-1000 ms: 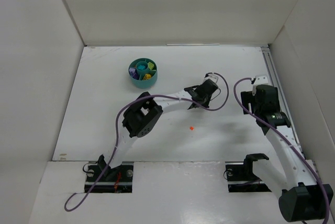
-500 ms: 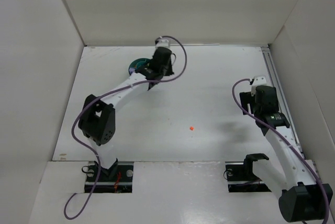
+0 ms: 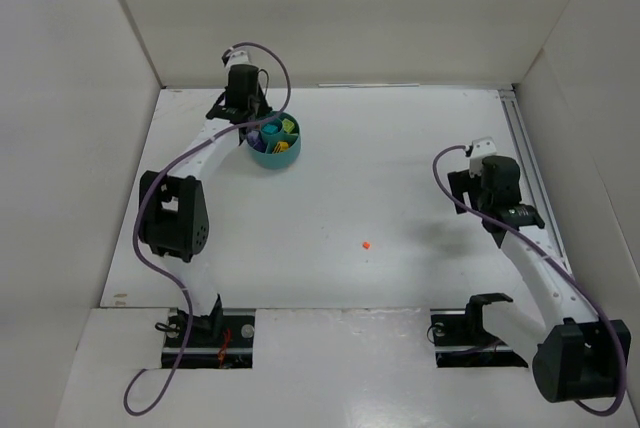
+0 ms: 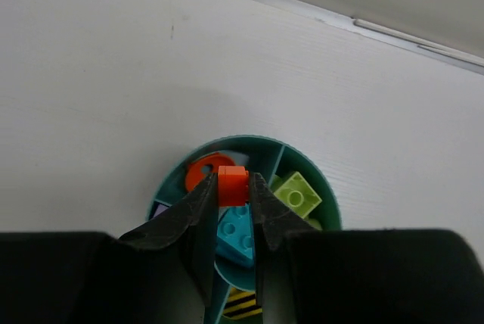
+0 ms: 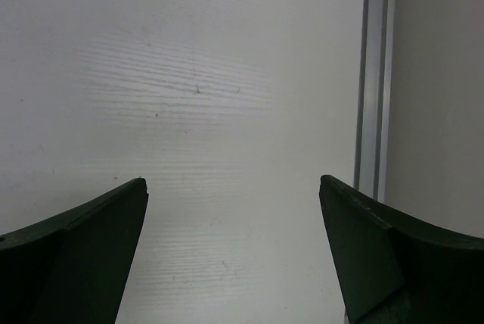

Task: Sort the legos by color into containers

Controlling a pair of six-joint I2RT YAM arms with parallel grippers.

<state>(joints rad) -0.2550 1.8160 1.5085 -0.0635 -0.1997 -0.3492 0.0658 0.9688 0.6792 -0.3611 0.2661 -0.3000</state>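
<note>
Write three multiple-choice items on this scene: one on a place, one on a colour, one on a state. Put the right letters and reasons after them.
1. Where is the left pincer?
A. Over the teal bowl
B. By the right-hand rail
C. Down at the arm bases

2. What colour is the brick it grips?
A. Lime
B. Purple
C. Orange

3. How is the right pincer?
A. Shut on a brick
B. Open and empty
C. Shut, empty

Answers:
1 A: the bowl lies right beneath it in the left wrist view.
2 C: an orange brick sits clamped between its jaws.
3 B: its jaws stand wide apart with only bare table between them.
</note>
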